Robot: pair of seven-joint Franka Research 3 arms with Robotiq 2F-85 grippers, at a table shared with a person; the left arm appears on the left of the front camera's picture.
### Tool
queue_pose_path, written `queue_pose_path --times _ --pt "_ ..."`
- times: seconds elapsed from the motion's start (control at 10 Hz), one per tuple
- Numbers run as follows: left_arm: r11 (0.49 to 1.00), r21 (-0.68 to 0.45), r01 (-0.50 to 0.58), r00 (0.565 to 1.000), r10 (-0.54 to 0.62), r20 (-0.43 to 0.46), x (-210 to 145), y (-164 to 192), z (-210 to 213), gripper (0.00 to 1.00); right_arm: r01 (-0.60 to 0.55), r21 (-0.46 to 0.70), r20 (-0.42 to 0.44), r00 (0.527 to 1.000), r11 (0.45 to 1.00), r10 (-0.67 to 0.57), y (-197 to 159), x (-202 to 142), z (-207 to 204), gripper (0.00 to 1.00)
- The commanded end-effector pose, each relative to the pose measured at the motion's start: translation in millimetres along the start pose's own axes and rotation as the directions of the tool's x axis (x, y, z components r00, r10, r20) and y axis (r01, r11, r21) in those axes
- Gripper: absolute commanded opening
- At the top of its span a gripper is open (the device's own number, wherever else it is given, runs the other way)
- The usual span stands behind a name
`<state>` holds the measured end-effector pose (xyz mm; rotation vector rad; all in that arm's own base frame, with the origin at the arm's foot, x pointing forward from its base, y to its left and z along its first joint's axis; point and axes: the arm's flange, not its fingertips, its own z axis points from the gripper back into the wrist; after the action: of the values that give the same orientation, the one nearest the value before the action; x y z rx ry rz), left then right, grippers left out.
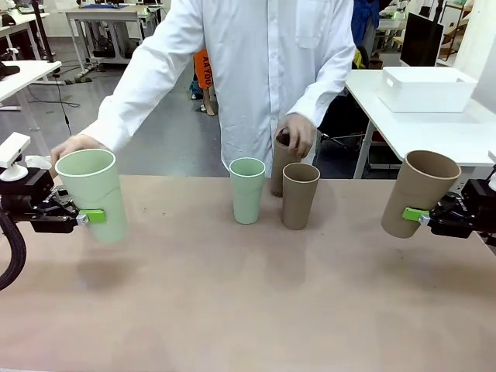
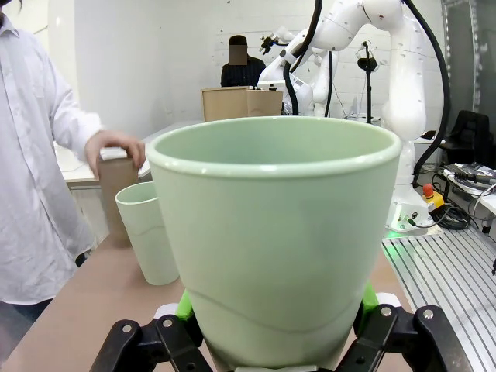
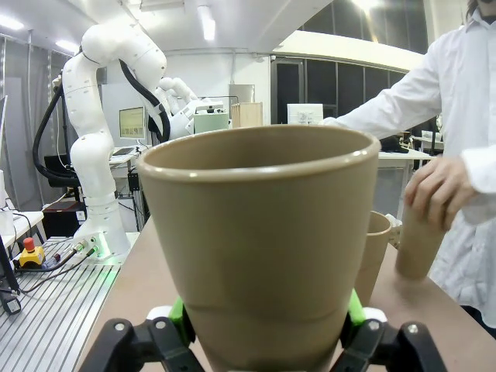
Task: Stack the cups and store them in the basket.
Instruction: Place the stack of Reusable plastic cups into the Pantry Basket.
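Note:
My left gripper (image 1: pixel 91 216) is shut on a mint green cup (image 1: pixel 93 194), held upright and lifted at the table's left; the same cup (image 2: pixel 275 240) looms between the green pads (image 2: pixel 184 306) in the left wrist view. My right gripper (image 1: pixel 416 215) is shut on a tan cup (image 1: pixel 420 192), tilted slightly, at the right; that tan cup (image 3: pixel 260 240) fills the right wrist view. At the table's middle stand a second mint cup (image 1: pixel 247 189) and a tan cup (image 1: pixel 299 194). Behind them the person's hand (image 1: pixel 296 133) rests on another tan cup (image 1: pixel 280 167). The basket (image 1: pixel 425 87) sits on a far white table.
The person in a white coat stands at the far edge; the other hand (image 1: pixel 74 144) hovers behind my left cup. The brown tabletop (image 1: pixel 248 310) is bare toward the near side. Other tables stand in the background.

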<state>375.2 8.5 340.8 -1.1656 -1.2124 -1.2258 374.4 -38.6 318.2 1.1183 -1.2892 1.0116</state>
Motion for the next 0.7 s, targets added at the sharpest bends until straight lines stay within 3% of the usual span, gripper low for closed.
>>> queue_pose_path --times 0.0,0.6 --pt "1.0 -0.001 0.006 1.0 -0.006 0.001 2.6 0.7 -0.4 0.85 -0.006 -0.002 0.006 1.0 1.0 0.006 -0.1 3.5 0.0 0.85" --pt "1.0 -0.001 0.006 1.0 -0.006 0.001 2.6 0.7 -0.4 0.85 -0.006 -0.002 0.006 1.0 1.0 0.006 -0.1 3.5 0.0 0.85"
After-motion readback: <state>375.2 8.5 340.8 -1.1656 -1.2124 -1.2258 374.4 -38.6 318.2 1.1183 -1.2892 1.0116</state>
